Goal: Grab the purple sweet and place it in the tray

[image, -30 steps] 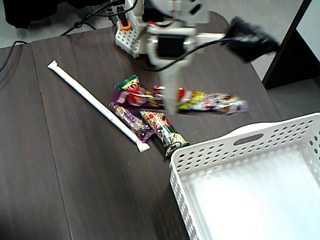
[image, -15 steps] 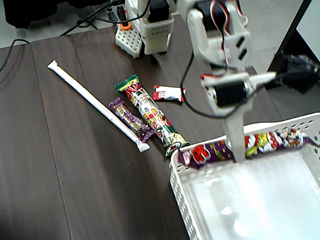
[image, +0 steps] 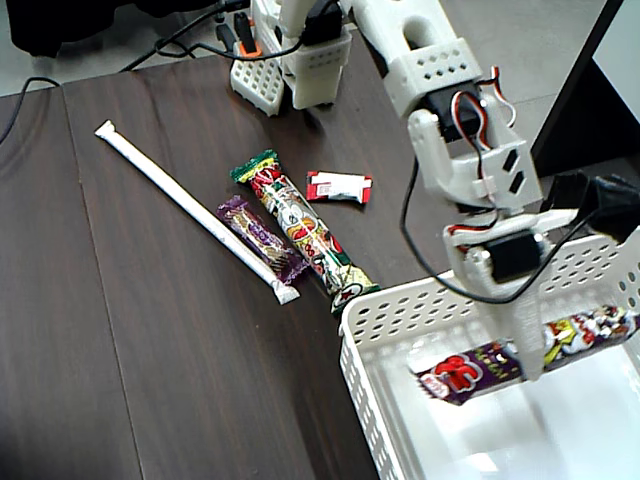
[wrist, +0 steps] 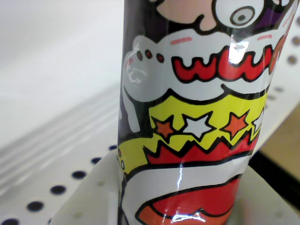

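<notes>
Purple sweet, a long bar, is pinched near its middle by the jaws of the gripper and lies crosswise within the walls of the white tray. Its wrapper fills the wrist view. Outside the tray, a green-and-red bar touches the tray's corner. A smaller purple wrapper, red packet and long white straw lie farther from the tray.

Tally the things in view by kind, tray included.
Long snack bars: 2, purple bar, green-tipped bar
Small sweets: 2, small purple sweet, red-and-white sweet
White stick: 1
Tray: 1
Total: 6
</notes>
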You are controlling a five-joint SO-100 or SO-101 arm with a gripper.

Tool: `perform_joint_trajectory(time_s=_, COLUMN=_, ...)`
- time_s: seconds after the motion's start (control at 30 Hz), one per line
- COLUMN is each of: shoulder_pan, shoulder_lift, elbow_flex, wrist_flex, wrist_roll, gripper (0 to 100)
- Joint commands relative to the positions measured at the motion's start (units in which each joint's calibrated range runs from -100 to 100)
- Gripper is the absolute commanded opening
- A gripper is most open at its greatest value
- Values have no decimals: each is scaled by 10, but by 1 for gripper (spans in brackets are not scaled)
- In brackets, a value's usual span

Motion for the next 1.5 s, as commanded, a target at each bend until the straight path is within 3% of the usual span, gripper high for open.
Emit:
perform_joint_trajectory(time_s=0.0, shoulder_pan=-10, shoulder_lift=-27, elbow_flex=-51, wrist_flex=-19, wrist_roll=6, gripper=2)
perform_joint_trajectory(time_s=0.13, shoulder_pan=-18, shoulder_lift=-28, elbow_flex=-58, wrist_flex=43, wrist_roll=-5, gripper=4)
perform_joint_trajectory(time_s=0.4, shoulder_pan=-29, shoulder_lift=-62, elbow_flex=-58, wrist_flex=169, wrist_roll=-4, gripper=29)
perform_joint_trajectory(time_s=0.53, shoulder_pan=-30, shoulder_lift=-80, elbow_flex=-58, wrist_flex=214, wrist_roll=-4, gripper=35)
perform_joint_trajectory(time_s=0.97, shoulder_pan=-15, shoulder_lift=-108, elbow_flex=-59, wrist_flex=213, wrist_roll=-6, gripper=35)
perform_joint_trajectory(time_s=1.2, shoulder_pan=-14, shoulder_lift=-153, elbow_flex=-52, wrist_flex=223, wrist_roll=-41, gripper=35)
perform_joint_trajectory(time_s=1.33, shoulder_pan=-3, shoulder_lift=-180, elbow_flex=-57, wrist_flex=300, wrist_roll=-44, gripper=35)
perform_joint_trajectory(time_s=1.47, shoulder_pan=0, shoulder_lift=-226, elbow_flex=-50, wrist_flex=379, wrist_roll=-43, gripper=27)
